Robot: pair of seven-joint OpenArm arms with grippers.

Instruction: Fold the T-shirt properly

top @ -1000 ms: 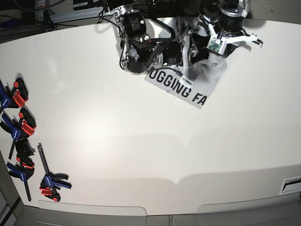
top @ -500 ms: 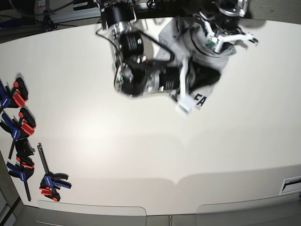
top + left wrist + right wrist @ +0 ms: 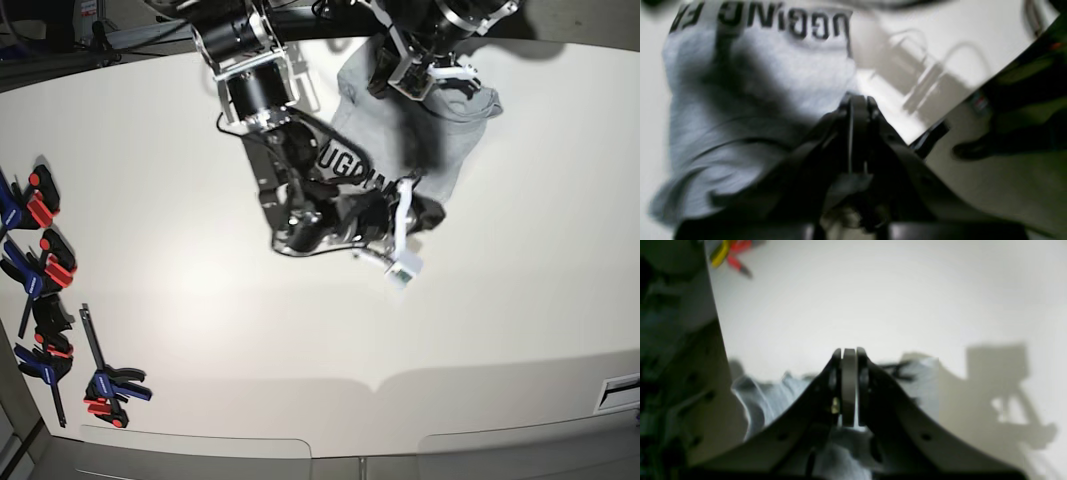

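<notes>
The light heather-grey T-shirt (image 3: 445, 140) lies loose below my two grippers on the back of the white table (image 3: 300, 330). Part of its black lettering (image 3: 350, 170) shows beside the right arm. My left gripper (image 3: 430, 75) is shut and empty above the shirt's upper part at the table's back. In the left wrist view the jaws (image 3: 857, 100) are pressed together, with grey cloth (image 3: 756, 83) and lettering (image 3: 773, 20) beyond them. My right gripper (image 3: 410, 205) is shut and empty above the shirt's lower edge. In the right wrist view the closed fingers (image 3: 848, 351) hold nothing and cloth (image 3: 763, 396) bunches below.
Several red, blue and black clamps (image 3: 40, 270) lie along the table's left edge. The table's back edge (image 3: 940, 126) drops to the floor close to the left gripper, and a dark shoe (image 3: 973, 150) stands there. The right arm's links (image 3: 290, 190) reach over the table's middle back.
The right arm has swung forward over the table. The left gripper has moved a little toward the table's middle. The shirt still lies loose on the table.
</notes>
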